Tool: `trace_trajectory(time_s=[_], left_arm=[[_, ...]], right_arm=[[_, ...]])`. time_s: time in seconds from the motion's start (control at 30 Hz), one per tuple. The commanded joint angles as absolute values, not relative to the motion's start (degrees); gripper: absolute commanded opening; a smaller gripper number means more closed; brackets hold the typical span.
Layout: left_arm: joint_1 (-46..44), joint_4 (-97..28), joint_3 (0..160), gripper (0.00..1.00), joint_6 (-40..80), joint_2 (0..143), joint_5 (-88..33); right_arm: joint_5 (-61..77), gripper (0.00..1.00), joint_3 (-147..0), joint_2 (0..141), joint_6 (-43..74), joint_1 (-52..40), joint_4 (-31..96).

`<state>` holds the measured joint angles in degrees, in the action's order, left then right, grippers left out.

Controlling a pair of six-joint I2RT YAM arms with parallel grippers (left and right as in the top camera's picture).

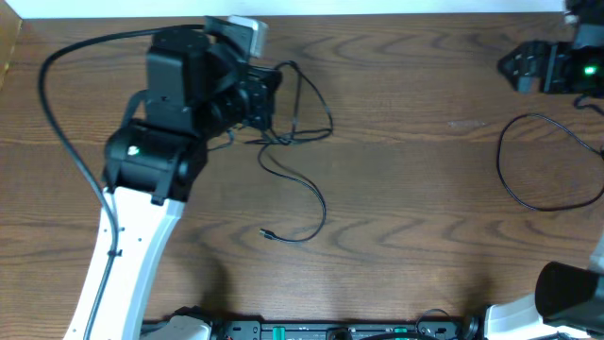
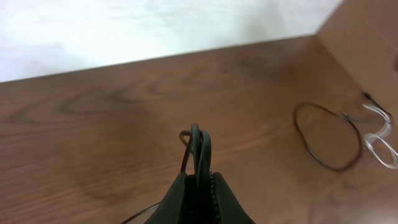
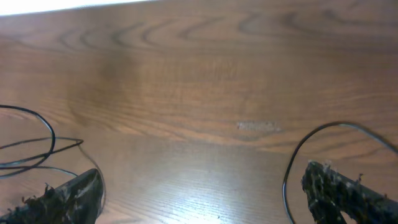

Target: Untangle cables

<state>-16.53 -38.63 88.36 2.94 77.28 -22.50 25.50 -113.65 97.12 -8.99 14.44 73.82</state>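
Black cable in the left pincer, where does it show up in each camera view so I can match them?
Overhead: upper left-centre, the black cable tangled just right of the left pincer, tail trailing down to a plug.
Left wrist: bottom centre, loops clamped in the shut pincer.
Right wrist: thin black strands at the left edge; cannot tell if it's this cable.
Shared landmark: the wood-grain table.

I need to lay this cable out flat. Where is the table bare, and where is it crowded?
Bare wood spans the middle, between the black cable trailing from the left gripper and the black loop on the right. It is crowded around that shut gripper's bundle.
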Motion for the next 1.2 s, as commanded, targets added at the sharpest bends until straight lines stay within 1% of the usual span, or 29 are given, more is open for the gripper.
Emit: trace_trajectory(time_s=[0.0, 0.03, 0.07, 0.17, 0.27, 0.3, 0.43, 0.5, 0.67, 0.83, 0.93, 1.07, 1.17], left_arm=[[-19.88, -37.76, 88.36, 0.11, 1.74, 79.66, -25.06], [-21.10, -37.06, 88.36, 0.17, 1.54, 80.47, -25.02], [-21.76, -36.36, 88.36, 0.31, 1.54, 81.03, -25.02], [-22.79, -34.15, 88.36, 0.67, 1.56, 82.56, -24.86], [-22.65, -33.26, 88.36, 0.69, 1.61, 83.18, -23.88], [-22.55, -33.28, 88.36, 0.75, 1.80, 83.18, -22.28], [-21.47, -33.80, 88.36, 0.76, 5.30, 82.83, -10.17], [-20.62, -34.20, 88.36, 0.75, 6.55, 82.43, -5.96], [-16.73, -35.42, 88.36, 0.75, 10.37, 79.70, 3.05], [-12.05, -39.03, 88.36, 0.76, 13.72, 75.96, 4.78], [-9.87, -41.58, 88.36, 0.76, 14.31, 74.13, 4.78], [-9.28, -44.21, 88.36, 0.75, 14.26, 72.12, 4.78], [-9.28, -44.95, 88.36, 0.75, 14.26, 71.11, 4.78]], right_arm=[[20.88, 0.99, -110.21, 97.54, -7.09, 11.70, 72.88], [20.93, 0.99, -108.95, 97.54, -6.83, 10.94, 72.42], [20.88, 0.99, -107.63, 97.54, -6.68, 10.17, 71.88], [20.88, 0.99, -104.81, 97.51, -6.22, 8.51, 70.94], [20.82, 0.99, -102.52, 97.51, -6.20, 7.16, 70.26], [20.80, 0.99, -102.00, 97.51, -6.20, 6.81, 70.04], [21.67, 0.99, -100.27, 97.51, -5.67, 4.95, 70.06], [21.65, 0.99, -99.33, 97.54, -6.24, 3.14, 69.89], [21.76, 0.99, -94.85, 97.84, -8.86, -5.67, 65.76], [21.47, 0.99, -91.26, 100.82, -8.86, -13.96, 59.75], [18.83, 0.99, -90.87, 104.92, -8.84, -17.93, 56.66], [17.04, 0.99, -90.87, 110.89, -8.62, -20.84, 53.01], [19.42, 0.99, -90.87, 114.91, -9.82, -21.56, 51.96]])
